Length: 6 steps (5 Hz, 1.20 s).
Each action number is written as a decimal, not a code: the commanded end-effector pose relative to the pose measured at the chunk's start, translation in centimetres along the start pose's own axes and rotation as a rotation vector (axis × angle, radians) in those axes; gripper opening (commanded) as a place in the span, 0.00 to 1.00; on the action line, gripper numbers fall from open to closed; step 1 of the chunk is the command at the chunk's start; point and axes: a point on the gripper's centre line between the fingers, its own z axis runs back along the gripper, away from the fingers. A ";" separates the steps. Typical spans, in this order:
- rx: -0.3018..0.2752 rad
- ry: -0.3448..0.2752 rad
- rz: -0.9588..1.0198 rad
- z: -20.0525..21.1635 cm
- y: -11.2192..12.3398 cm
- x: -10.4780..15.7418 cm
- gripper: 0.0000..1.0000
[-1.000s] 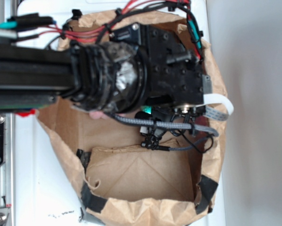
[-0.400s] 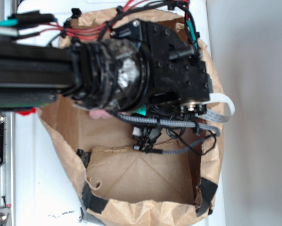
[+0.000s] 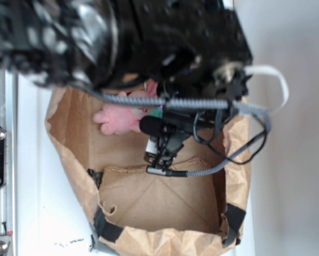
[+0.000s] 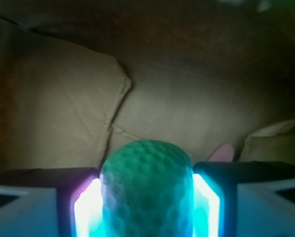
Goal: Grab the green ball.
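The green ball (image 4: 146, 190), teal with a dimpled surface, fills the bottom middle of the wrist view. My gripper (image 4: 147, 195) is shut on it, and the two lit pads (image 4: 88, 210) press its sides so that it looks squeezed narrow. It hangs above the brown paper floor of the bag (image 4: 63, 108). In the exterior view the arm (image 3: 149, 42) is large and blurred across the top. It hides part of the gripper. Only a sliver of the green ball (image 3: 157, 112) shows under it.
An open brown paper bag (image 3: 165, 237) with black tape at its corners stands on the white table. A pink plush bunny (image 3: 122, 118) lies inside at the back left, and its ear (image 4: 222, 153) peeks past the right finger. Cables (image 3: 202, 170) dangle into the bag.
The arm has risen toward the exterior camera and now looms larger and blurred. The pink bunny, hidden under the arm before, is uncovered.
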 end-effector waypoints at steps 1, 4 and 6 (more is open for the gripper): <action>0.042 -0.173 0.037 6.2 0.3 0.6 0.00; 0.140 -0.262 0.186 9.0 -1.4 -0.7 0.00; 0.239 -0.222 0.188 9.4 -1.5 -1.0 0.00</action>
